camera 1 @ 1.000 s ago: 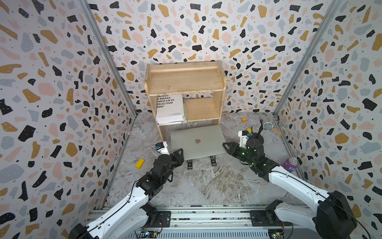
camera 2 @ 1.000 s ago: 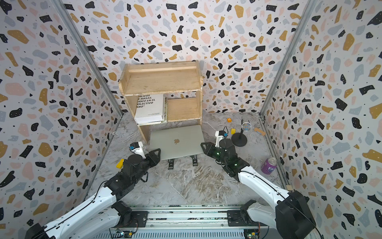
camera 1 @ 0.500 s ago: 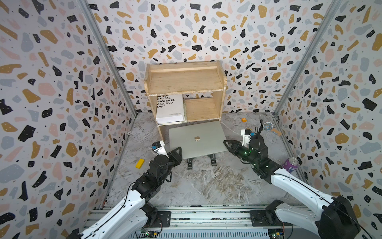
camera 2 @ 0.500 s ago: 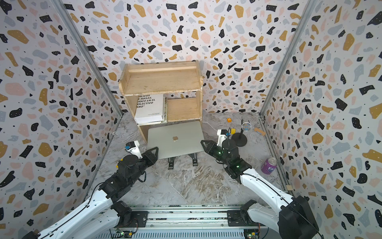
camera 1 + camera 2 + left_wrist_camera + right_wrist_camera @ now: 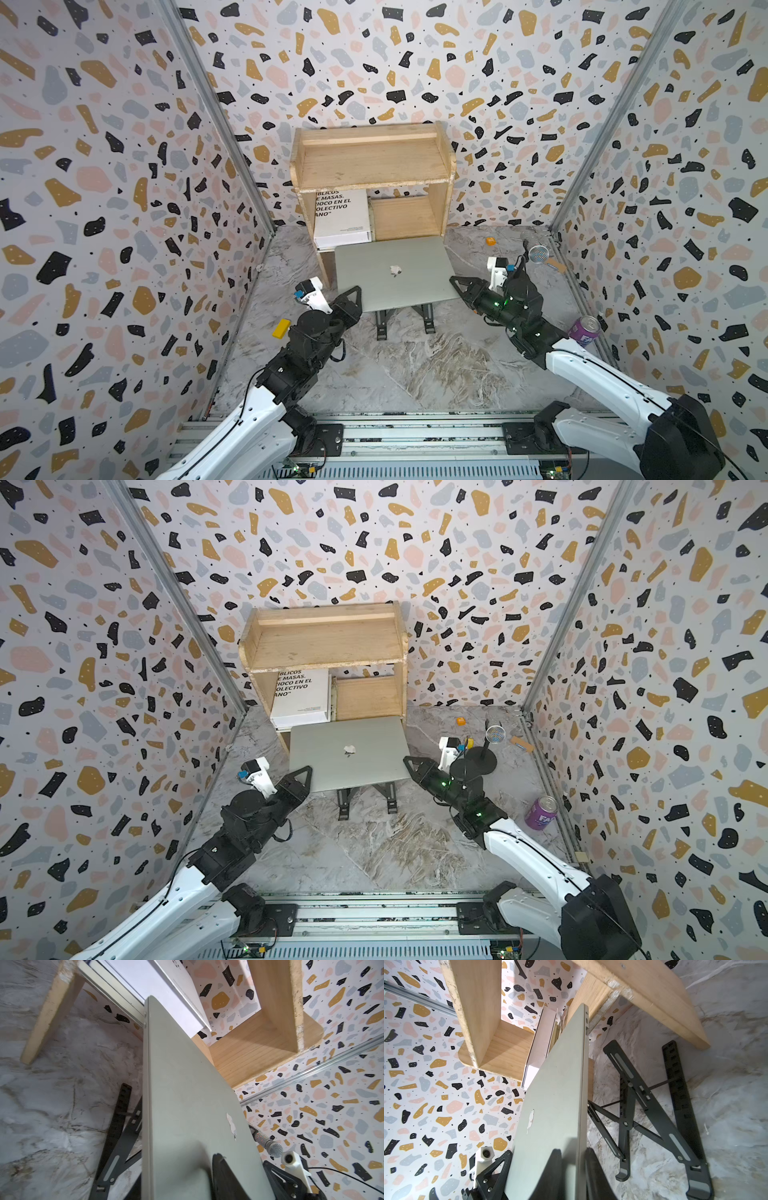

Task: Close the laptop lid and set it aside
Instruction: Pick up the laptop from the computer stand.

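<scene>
Right fingers (image 5: 556,1167): clamped across one side edge of the laptop (image 5: 395,270), with one finger on top and one beneath; this is the right gripper (image 5: 572,1159) seen from its wrist.
Left fingers (image 5: 226,1178): one lies flat on the laptop lid (image 5: 187,1095) near a front corner. The left gripper (image 5: 352,296) straddles that corner, but the pictures do not show whether it pinches tight.
Laptop: shut with the logo facing up, lying level between the two grippers and above the black stand (image 5: 654,1105), just in front of the wooden shelf (image 5: 370,162). It cannot be told whether it touches the stand.
Feel: probably a stiff metal slab that won't flex, and fairly heavy for such narrow fingers. The smooth shell looks slippery.
Weak spot: the screen is inside the lid, so hard squeezing over the middle seems unwise.
Best hold: opposite side edges, gripped across both halves so the lid stays shut and the laptop stays level.
Setting down: bare marble tabletop (image 5: 415,374) beside the stand looks a fair spot.
</scene>
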{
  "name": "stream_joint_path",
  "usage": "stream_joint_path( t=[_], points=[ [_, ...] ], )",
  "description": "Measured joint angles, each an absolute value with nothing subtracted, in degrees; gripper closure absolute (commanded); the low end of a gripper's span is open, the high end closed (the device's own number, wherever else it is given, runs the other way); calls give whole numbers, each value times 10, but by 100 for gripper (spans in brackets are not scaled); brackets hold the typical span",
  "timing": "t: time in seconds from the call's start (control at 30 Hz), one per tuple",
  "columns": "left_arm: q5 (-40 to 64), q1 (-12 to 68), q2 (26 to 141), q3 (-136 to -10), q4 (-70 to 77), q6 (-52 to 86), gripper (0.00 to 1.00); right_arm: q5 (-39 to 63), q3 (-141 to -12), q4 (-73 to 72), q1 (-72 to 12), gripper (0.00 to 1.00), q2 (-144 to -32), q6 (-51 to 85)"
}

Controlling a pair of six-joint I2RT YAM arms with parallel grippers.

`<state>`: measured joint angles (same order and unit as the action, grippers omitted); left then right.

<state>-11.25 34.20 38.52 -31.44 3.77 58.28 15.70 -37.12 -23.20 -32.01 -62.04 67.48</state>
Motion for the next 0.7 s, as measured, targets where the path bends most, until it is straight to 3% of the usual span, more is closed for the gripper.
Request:
stream_joint_path(
  t=[0.7],
  points=[
    [-63,346,366,-343,107,708,99,199,-418,-195,-308,100,-585,702]
  ],
)
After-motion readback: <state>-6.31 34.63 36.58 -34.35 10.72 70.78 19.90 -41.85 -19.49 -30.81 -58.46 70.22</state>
